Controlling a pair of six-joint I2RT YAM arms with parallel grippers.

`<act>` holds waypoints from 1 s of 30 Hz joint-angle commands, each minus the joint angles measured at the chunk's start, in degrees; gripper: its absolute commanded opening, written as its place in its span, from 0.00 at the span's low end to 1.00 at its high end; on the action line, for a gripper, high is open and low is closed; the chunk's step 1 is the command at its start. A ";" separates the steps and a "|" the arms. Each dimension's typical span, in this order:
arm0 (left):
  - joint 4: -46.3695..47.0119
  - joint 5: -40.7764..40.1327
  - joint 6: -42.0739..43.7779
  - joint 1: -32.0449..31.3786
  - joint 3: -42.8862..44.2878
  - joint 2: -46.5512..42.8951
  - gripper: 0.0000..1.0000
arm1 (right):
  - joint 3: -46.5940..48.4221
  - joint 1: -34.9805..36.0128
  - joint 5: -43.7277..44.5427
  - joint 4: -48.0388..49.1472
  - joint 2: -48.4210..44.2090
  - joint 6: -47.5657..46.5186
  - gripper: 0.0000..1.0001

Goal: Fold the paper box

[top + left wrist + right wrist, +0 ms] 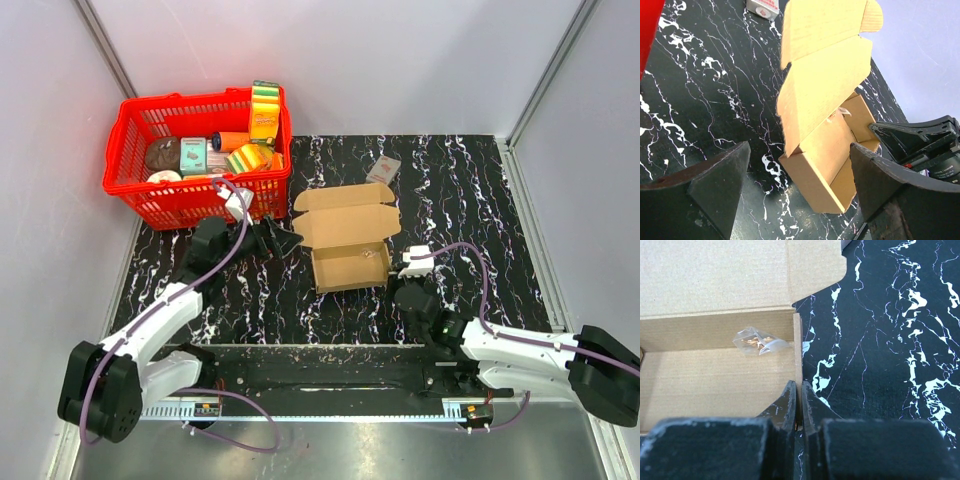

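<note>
Folding is half done, we judge: the plain brown cardboard paper box (345, 240) sits at frame centre on the black, white-veined tabletop (480, 200), tray formed, lid open. Our right end effector (799, 400) pinches its right-hand wall. The left end effector (287, 240) hangs spread beside the lid, which needs tipping shut next. Plain white walls (400, 60) surround us.

Lab cell: white panel walls (350, 60), marbled table (480, 200).

Red plastic basket (165, 208) at far-left of black marbled tabletop (470, 200), packed w/ groceries & a sponge stack (265, 108). Small grey-red packet (383, 169) lies center-back. Clear plastic baggie (760, 341) sits inside paper box (345, 268).
</note>
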 commanded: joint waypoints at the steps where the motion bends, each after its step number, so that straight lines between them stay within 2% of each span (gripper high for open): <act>1: 1.52 1.09 2.02 0.30 2.54 -1.19 0.85 | 0.95 0.65 0.22 1.07 0.41 0.14 0.00; 11: -0.85 1.36 4.92 0.30 7.55 4.96 0.82 | 0.34 0.65 -0.83 1.42 -0.47 -0.39 0.00; 17: -3.57 2.58 6.24 0.30 11.24 8.04 0.73 | 0.33 0.74 -1.18 1.51 -0.55 -0.65 0.00; 24: -9.46 5.57 8.17 0.30 16.25 12.17 0.56 | 0.16 0.83 -1.36 1.68 -0.91 -0.65 0.00; 30: -12.80 6.19 9.49 0.30 18.63 14.46 0.51 | 0.07 0.83 -1.36 1.77 -0.82 -0.74 0.00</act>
